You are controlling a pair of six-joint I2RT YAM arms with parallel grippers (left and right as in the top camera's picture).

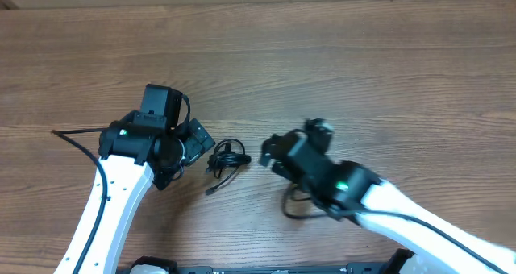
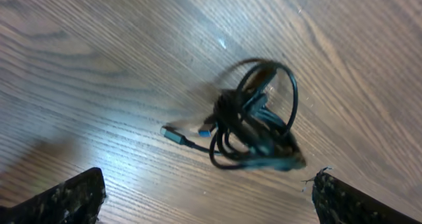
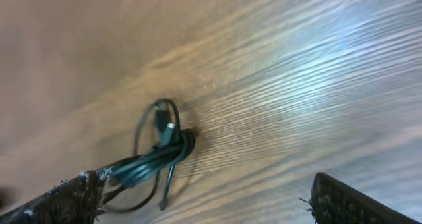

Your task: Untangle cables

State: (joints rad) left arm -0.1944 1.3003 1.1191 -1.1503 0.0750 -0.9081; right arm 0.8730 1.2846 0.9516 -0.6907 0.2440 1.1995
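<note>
Overhead, the thin black cables (image 1: 226, 156) lie in a small, loosely wound bundle on the brown wood-grain table (image 1: 363, 72). They are near its middle, between the two white-and-black arms. One loose end trails toward the near edge and finishes in a small plug (image 1: 211, 191).

The left gripper (image 1: 190, 149) sits just left of the bundle and the right gripper (image 1: 269, 156) just right of it. Both face inward.

From the left wrist, the left gripper (image 2: 206, 184) stands wide, its dark fingers (image 2: 66, 201) showing only at the two lower corners. The cables (image 2: 254, 125) rest on the wood beyond them, apart from both fingers, with a silvery-blue plug tip (image 2: 175, 136) sticking out to the left.

From the right wrist, the right gripper (image 3: 206, 184) is also spread wide and clamps nothing. The cables (image 3: 161, 151) lie just beside its left-hand finger (image 3: 59, 201). Whether the cords touch that finger is hard to tell.

A thicker black arm cable (image 1: 76, 141) loops above the table along the left arm.
</note>
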